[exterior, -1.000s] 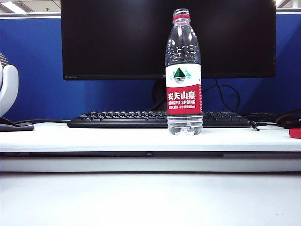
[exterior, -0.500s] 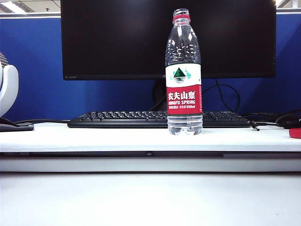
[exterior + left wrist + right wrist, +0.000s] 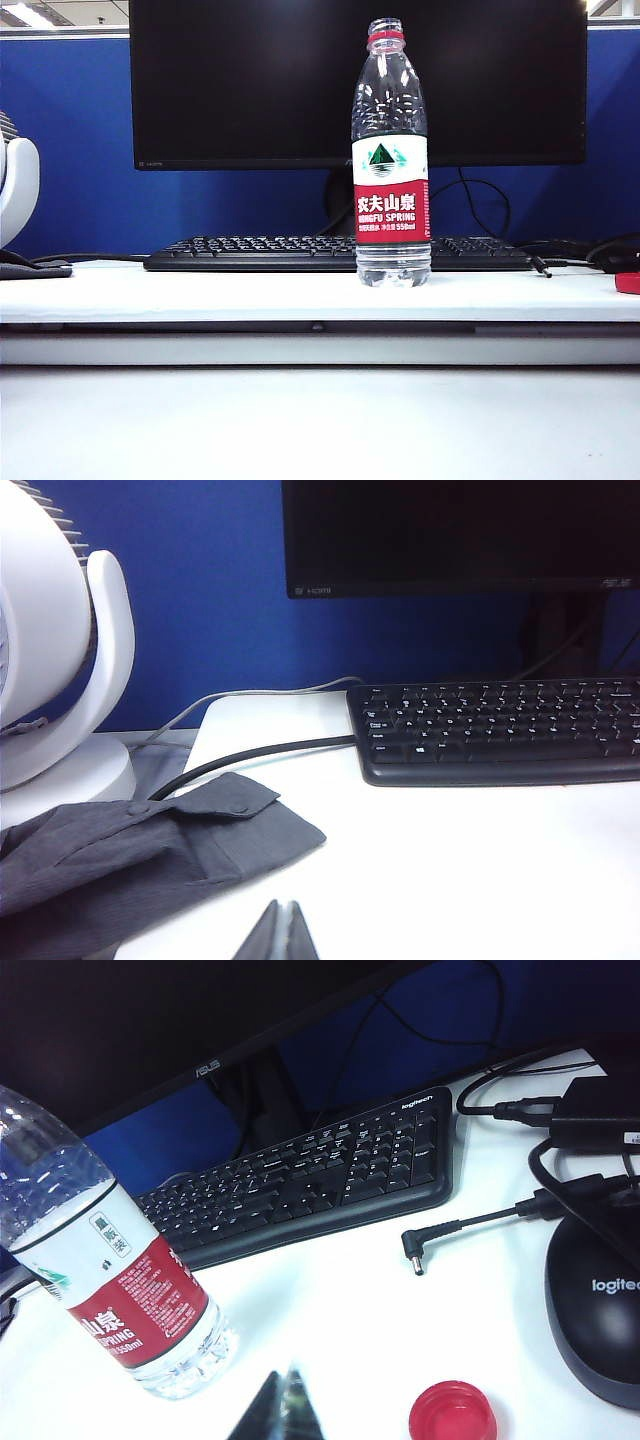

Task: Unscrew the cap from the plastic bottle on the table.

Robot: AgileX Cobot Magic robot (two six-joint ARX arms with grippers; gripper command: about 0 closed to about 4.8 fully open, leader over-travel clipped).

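One plastic bottle (image 3: 391,160) stands upright right of centre in the exterior view, before the keyboard (image 3: 340,254), neck bare above its red ring; neither arm shows.

Left wrist view: the left gripper (image 3: 279,937), fingers closed and empty, faces keyboard and grey cloth (image 3: 130,860).

Right wrist view: the right gripper (image 3: 281,1410), fingers closed and empty, sits between bottle and the cap (image 3: 452,1411), which lies loose on the surface (image 3: 330,1300), so unscrewing looks finished.
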